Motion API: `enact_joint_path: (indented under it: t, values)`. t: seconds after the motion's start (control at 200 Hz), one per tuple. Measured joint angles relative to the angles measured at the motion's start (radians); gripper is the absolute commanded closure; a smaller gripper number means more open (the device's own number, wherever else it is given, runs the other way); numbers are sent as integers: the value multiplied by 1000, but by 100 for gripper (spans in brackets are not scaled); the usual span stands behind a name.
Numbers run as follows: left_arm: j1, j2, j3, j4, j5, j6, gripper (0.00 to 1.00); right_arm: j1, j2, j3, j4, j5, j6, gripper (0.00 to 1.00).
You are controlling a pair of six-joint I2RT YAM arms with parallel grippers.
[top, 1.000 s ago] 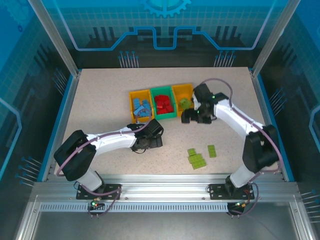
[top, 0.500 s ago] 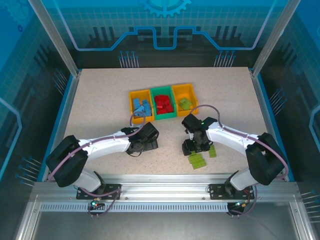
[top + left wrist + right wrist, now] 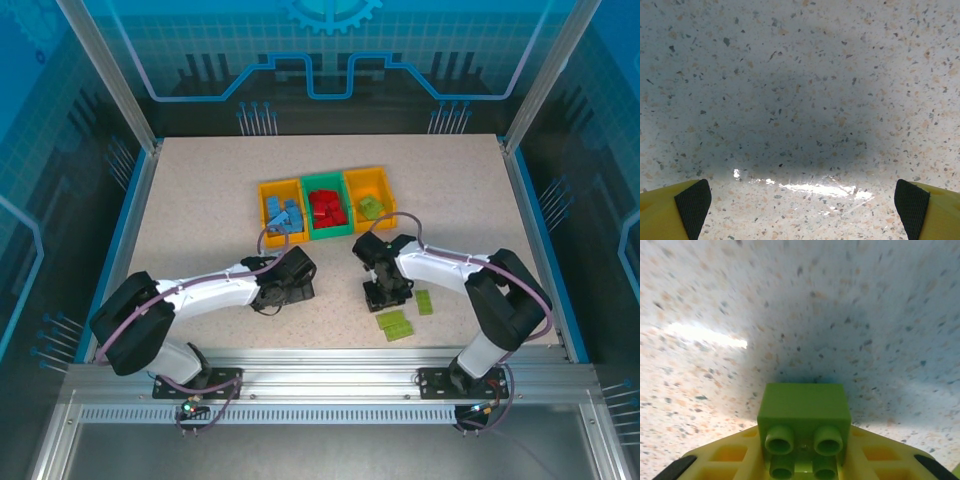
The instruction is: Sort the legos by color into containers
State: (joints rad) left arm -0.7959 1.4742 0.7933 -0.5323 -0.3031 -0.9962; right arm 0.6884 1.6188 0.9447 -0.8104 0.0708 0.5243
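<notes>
My right gripper (image 3: 385,292) is shut on a lime green lego (image 3: 804,407), whose studs face the right wrist camera. Yellow fingers (image 3: 677,470) show at either side of it, and the speckled table lies beyond. Three more lime green legos (image 3: 395,323) lie on the table close to that gripper. My left gripper (image 3: 290,285) hovers low over bare table, open, its pads (image 3: 692,205) wide apart with nothing between. The left orange-yellow bin (image 3: 265,190) holds blue legos, the green bin (image 3: 327,180) red ones, and the right orange-yellow bin (image 3: 383,195) a lime green one.
The three bins stand side by side at the table's middle back. Blue rails (image 3: 120,240) and metal posts border the table on both sides. The arm bases sit on the aluminium frame (image 3: 320,380) at the near edge.
The right arm swung from the right bin down to the loose green legos and closed on one. The left arm drew back a little toward the near edge.
</notes>
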Motion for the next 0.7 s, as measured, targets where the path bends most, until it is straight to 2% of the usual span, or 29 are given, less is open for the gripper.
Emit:
enact_joint_path:
  t: [0.17, 0.34, 0.495, 0.7]
  values:
    - [0, 0, -2, 1, 0, 0, 1, -16, -42, 124, -39, 24, -16, 66]
    - [0, 0, -2, 1, 0, 0, 1, -129, -17, 322, -49, 23, -63, 66]
    - [0, 0, -2, 0, 0, 0, 1, -253, 139, 545, -45, 17, -97, 66]
    - [0, 0, -2, 0, 1, 0, 1, -306, 408, 811, -68, 7, -117, 60]
